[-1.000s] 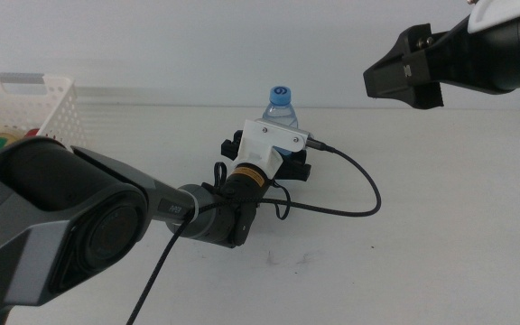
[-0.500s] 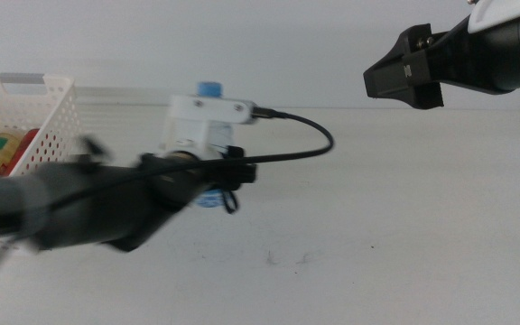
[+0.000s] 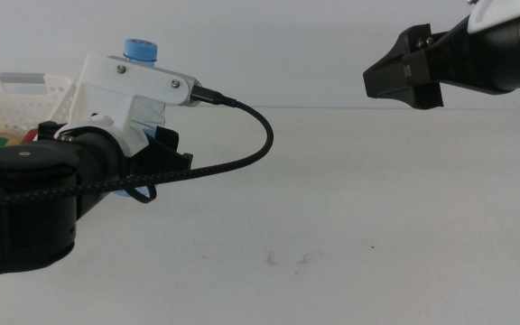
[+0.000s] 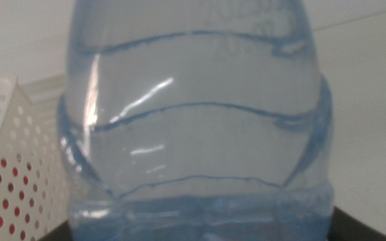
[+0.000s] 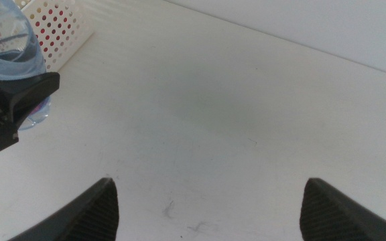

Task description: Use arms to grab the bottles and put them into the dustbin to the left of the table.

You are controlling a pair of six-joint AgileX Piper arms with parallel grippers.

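The water bottle (image 3: 140, 54) is clamped upright in the left gripper (image 3: 143, 144). Only its blue cap and neck show above the white camera block (image 3: 134, 86) in the middle view, while its clear ribbed body fills the left wrist view (image 4: 196, 127) from side to side, so it sits deep between the jaws. It hangs clear of the table (image 3: 350, 208); the right wrist view shows its rounded base (image 5: 9, 60) above the white surface with a black jaw pressed against its side. The grip looks low on the body, probably so the bottle stays vertical and can be let go straight down.

Beyond the fingers, on their far left side, stands the white perforated dustbin (image 3: 34, 113). Its near wall shows just beside the bottle in the left wrist view (image 4: 15, 161), with red showing through the holes. In the middle view a yellow and a red item lie inside, mostly hidden by the arm. By my judgement the bottle is near the rim but not yet over the opening, so the base has to pass above the wall before release. The black cable (image 3: 242, 149) loops out to the fingers' right, away from the bin.

The right gripper (image 3: 404, 68) waits high over the far right of the table, jaws spread wide and empty, well apart from the bottle; open tabletop lies between them.
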